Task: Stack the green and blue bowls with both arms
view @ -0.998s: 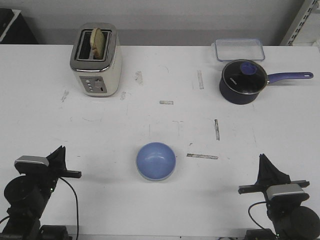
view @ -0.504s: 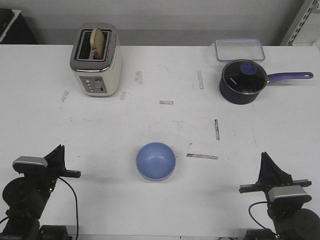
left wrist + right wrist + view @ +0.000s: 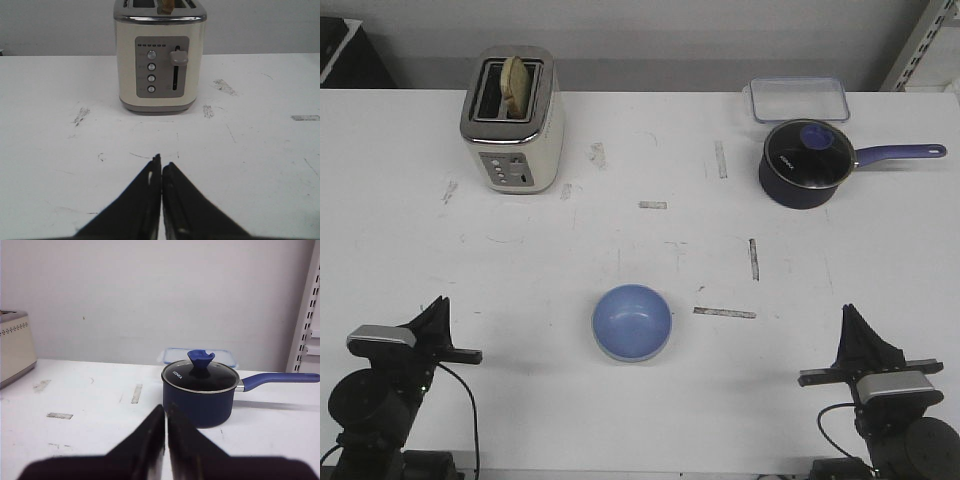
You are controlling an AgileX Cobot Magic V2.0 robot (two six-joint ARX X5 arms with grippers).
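The blue bowl (image 3: 632, 321) sits upright on the white table (image 3: 640, 250), near the front middle. A thin pale edge shows under its near side; I cannot tell whether that is the green bowl, which shows nowhere else. My left gripper (image 3: 442, 304) is shut and empty at the front left, well left of the bowl. In the left wrist view it (image 3: 161, 163) points at the toaster. My right gripper (image 3: 847, 314) is shut and empty at the front right. In the right wrist view it (image 3: 165, 409) points toward the saucepan. Neither wrist view shows a bowl.
A cream toaster (image 3: 512, 120) with bread in it stands at the back left, also in the left wrist view (image 3: 160, 55). A dark navy saucepan (image 3: 805, 163) with a glass lid and a clear lidded box (image 3: 798, 99) are at the back right.
The left arm has drawn back a little toward the table's front edge. The right arm settled slightly higher early on. The bowl has not moved.
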